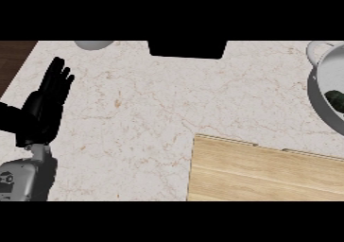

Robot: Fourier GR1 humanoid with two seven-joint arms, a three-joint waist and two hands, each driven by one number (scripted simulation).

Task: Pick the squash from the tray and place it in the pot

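Note:
A dark green squash lies inside the silver pot at the right edge of the head view, partly cut off by the frame. The wooden tray sits at the lower right with nothing on its visible surface. My left hand stands at the left side of the counter, fingers straight and pointing up, open and holding nothing. My right hand only just shows at the right edge of this view.
A black object sits at the counter's back edge in the middle. A grey round object peeks in at the top left. Dark wood floor lies beyond the counter's left edge.

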